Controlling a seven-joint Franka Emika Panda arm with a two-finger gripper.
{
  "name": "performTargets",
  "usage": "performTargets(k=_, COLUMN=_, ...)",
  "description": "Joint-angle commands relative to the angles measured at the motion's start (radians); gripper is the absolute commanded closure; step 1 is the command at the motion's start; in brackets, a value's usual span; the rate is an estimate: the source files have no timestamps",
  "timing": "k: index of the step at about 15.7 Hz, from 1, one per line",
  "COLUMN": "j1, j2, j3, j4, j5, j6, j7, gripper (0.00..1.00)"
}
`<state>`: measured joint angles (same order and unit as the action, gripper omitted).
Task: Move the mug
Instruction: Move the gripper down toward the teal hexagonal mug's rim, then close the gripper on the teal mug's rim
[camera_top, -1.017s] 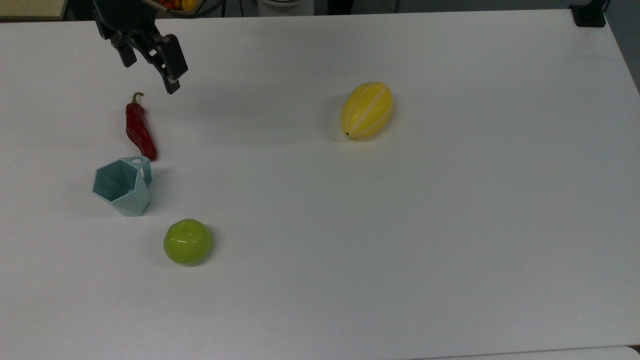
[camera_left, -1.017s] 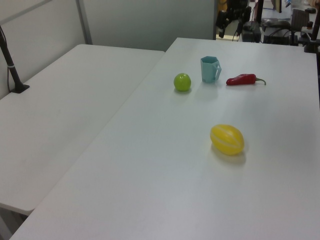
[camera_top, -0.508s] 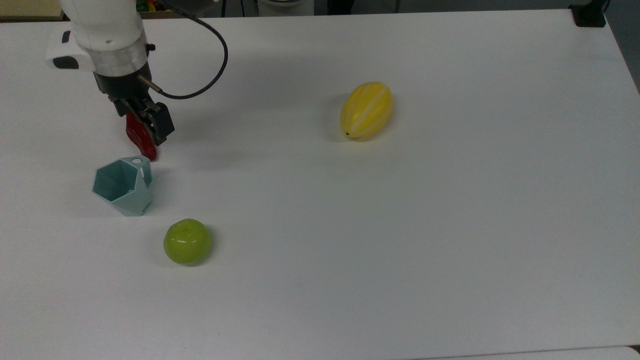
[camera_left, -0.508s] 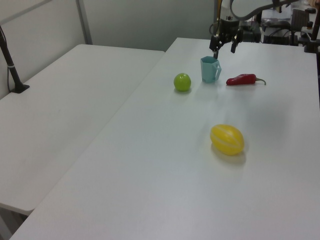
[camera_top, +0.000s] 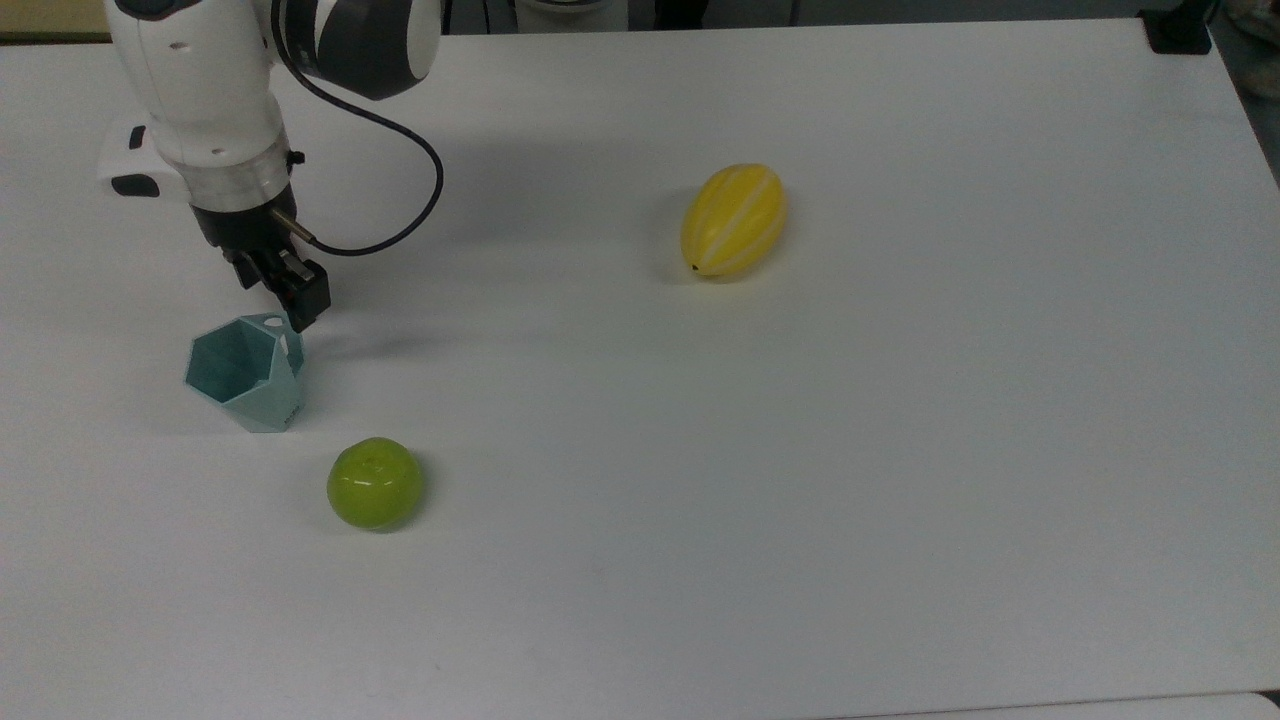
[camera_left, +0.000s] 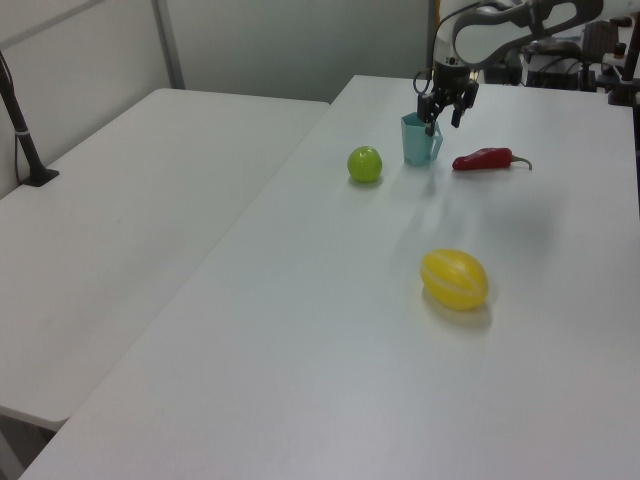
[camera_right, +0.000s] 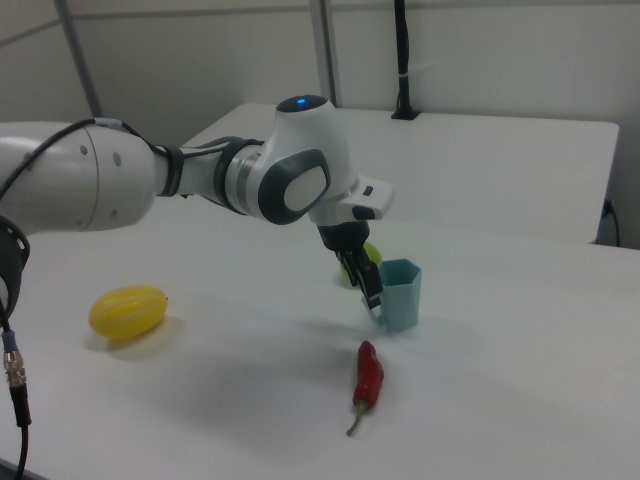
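One white robot arm has come down over the past second from the far edge of the white table (camera_top: 800, 450), and its black two-finger gripper (camera_top: 285, 285) now hangs right at the handle side of the small pale teal faceted mug (camera_top: 245, 372). In the left view the gripper (camera_left: 441, 102) sits just above the mug's rim with its fingers parted, holding nothing. Judged from this, the approach is nearly done and the grasp not yet made.

The mug stands upright near the top view's left edge, unmoved. It has a hexagonal rim, flat angled sides tapering to a narrower base, and a small side handle; the finish looks matte and hard.

Around it lie a glossy red chilli pepper (camera_right: 367, 378) with a curled green stem, just beside the mug, a round shiny green apple (camera_top: 374, 483) near it, and a ribbed yellow oval melon (camera_top: 733, 220) well apart. A black cable (camera_top: 420, 205) loops from the arm's wrist.
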<state>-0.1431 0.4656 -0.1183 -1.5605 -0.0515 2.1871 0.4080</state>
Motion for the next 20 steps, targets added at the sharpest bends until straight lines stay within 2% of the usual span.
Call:
performTargets(k=1, j1=0.008, j2=0.004, j3=-0.006, j4=-0.05, j5=-0.03, j6=0.092, j7=0.012, gripper=0.29)
performTargets(k=4, j1=0.008, j2=0.018, j3=-0.006, j4=-0.052, j5=-0.031, j6=0.117, j7=0.012, gripper=0.33)
performTargets(k=8, j1=0.008, j2=0.022, j3=-0.004, j4=-0.052, j5=-0.036, j6=0.119, j7=0.012, gripper=0.51)
performTargets(k=12, j1=0.008, j2=0.027, j3=-0.004, j4=-0.053, j5=-0.036, j6=0.132, j7=0.014, gripper=0.65)
performTargets(k=16, j1=0.008, j2=0.031, j3=-0.004, j4=-0.053, j5=-0.036, j6=0.138, j7=0.011, gripper=0.92)
performTargets(k=18, j1=0.008, j2=0.031, j3=-0.004, j4=-0.053, j5=-0.036, j6=0.138, j7=0.011, gripper=0.99)
performTargets(k=20, j1=0.008, j2=0.03, j3=-0.004, j4=-0.053, j5=-0.036, j6=0.138, j7=0.009, gripper=0.99)
